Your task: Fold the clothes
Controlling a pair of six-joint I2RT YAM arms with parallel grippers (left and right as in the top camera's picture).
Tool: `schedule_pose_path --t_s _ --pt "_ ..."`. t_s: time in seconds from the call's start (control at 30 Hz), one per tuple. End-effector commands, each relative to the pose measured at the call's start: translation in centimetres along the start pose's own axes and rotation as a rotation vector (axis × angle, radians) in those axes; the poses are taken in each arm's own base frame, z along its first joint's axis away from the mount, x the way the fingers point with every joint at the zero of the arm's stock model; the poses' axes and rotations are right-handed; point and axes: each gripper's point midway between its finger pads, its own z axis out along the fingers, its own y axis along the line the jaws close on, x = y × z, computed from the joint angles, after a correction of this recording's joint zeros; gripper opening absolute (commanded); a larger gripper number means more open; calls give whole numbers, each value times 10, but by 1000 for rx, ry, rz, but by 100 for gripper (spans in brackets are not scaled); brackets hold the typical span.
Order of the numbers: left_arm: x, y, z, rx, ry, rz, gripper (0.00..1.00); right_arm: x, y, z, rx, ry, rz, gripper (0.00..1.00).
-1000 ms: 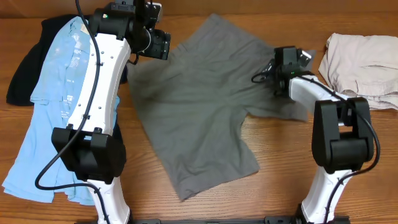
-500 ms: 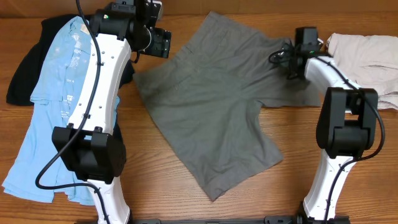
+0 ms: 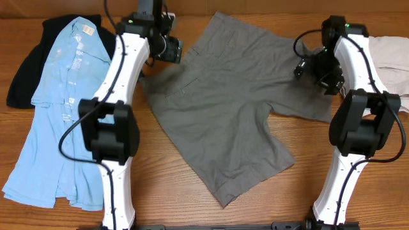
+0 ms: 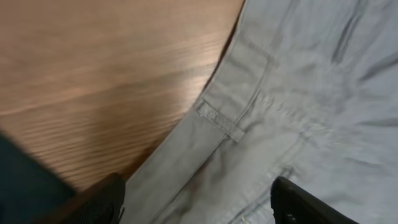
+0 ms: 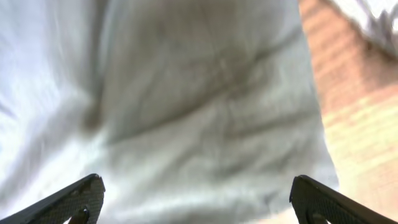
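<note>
Flatter now, the shorts fill centre frame — right arm raised, left arm lowered. Above them left hand and right hand gape wide, gripping nothing.

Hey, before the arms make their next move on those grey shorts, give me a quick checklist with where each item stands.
1. Left gripper open, holding nothing: ok.
2. Right gripper open, holding nothing: ok.
3. Grey-olive shorts spread out on the table: ok.
4. Waistband, with its belt loop, under left gripper: ok.
5. Shorts apart from beige garment: cannot tell, right arm hides the gap.
</note>
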Motion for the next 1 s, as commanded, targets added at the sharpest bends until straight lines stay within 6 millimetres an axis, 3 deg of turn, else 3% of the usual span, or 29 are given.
schedule_pose_path --t_s 0.0,0.3,0.57,0.8,0.97 --pt "14 -14 29 56 52 64 78 9 -2 -7 -6 35 7 100" --pt "22 -11 54 59 77 172 77 20 6 -8 -45 84 1 100" --pt "41 -7 72 66 140 246 71 24 14 -8 -52 85 -18 100" --pt "55 1 81 34 196 237 60 23 16 -8 -55 79 -21 100" --pt "63 22 82 -78 236 99 60 23 16 -8 -56 78 -21 100"
